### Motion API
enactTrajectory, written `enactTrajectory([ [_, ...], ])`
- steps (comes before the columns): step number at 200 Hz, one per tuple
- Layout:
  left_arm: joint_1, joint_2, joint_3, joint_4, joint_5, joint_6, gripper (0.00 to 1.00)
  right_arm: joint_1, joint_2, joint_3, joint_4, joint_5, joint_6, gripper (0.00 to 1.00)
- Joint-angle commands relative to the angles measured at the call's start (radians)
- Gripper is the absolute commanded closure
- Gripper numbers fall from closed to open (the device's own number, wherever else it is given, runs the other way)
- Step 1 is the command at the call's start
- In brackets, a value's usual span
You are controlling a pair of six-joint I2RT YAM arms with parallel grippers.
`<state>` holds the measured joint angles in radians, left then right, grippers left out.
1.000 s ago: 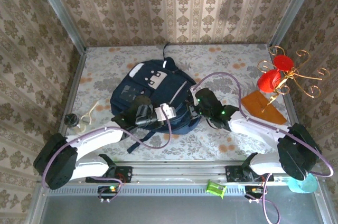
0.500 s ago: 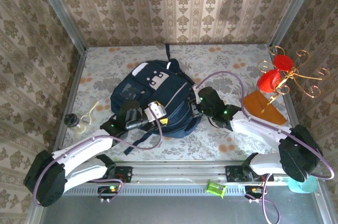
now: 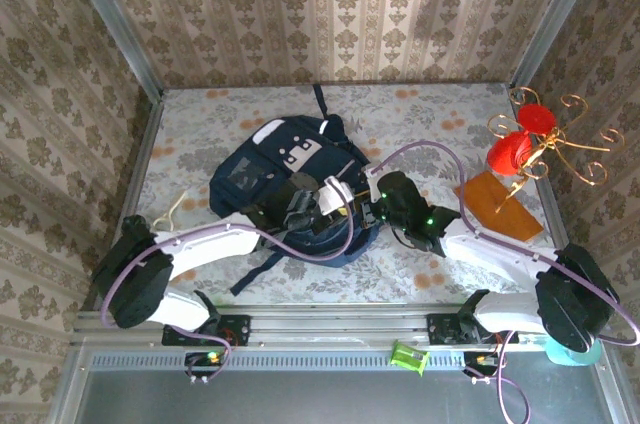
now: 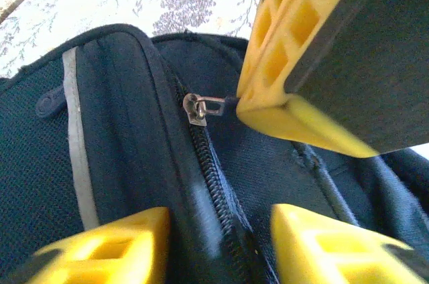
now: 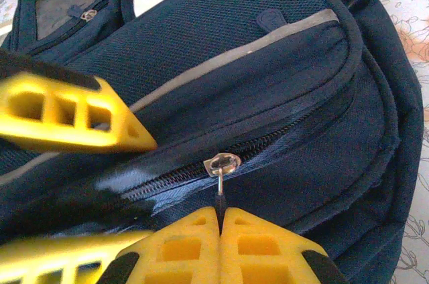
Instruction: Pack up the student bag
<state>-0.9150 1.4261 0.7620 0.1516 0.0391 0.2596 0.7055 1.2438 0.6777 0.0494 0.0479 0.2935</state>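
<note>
Swinging over the large dark navy fabric backpack (image 3: 262, 176), left gripper (image 4: 218, 247) is hovering part-open, empty; right gripper (image 5: 220, 220) is pinching silver zip pull (image 5: 221, 165) for unzipping.

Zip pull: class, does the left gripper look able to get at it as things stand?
Probably not cleanly: the right gripper is shut on the zip pull. The left gripper, open, straddles the zip close by, with nothing else between.

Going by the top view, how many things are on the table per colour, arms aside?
Navy: 1, backpack
Red: 2, cup and disc
Gold: 1, wire stand
Orange: 1, board
Cream: 1, curved piece
Clear: 1, lidded jar
Total: 7
</note>
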Motion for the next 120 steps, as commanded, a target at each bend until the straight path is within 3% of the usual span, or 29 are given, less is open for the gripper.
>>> enactTrajectory([
  [1, -0.003, -0.004, 0.019, 0.011, -0.029, 0.015, 0.74, 0.011, -0.032, -0.006, 0.046, 0.002, 0.019, 1.00],
  [24, 0.011, -0.057, -0.029, 0.041, 0.049, 0.082, 1.00, 0.008, -0.032, -0.005, -0.005, 0.073, 0.021, 1.00],
  [72, 0.118, -0.204, -0.154, 0.071, 0.370, 0.256, 1.00, -0.029, -0.027, 0.020, -0.106, 0.168, 0.030, 1.00],
  [120, 0.210, -0.268, -0.170, 0.021, 0.509, 0.323, 1.00, -0.049, -0.030, 0.028, -0.190, 0.245, 0.048, 1.00],
])
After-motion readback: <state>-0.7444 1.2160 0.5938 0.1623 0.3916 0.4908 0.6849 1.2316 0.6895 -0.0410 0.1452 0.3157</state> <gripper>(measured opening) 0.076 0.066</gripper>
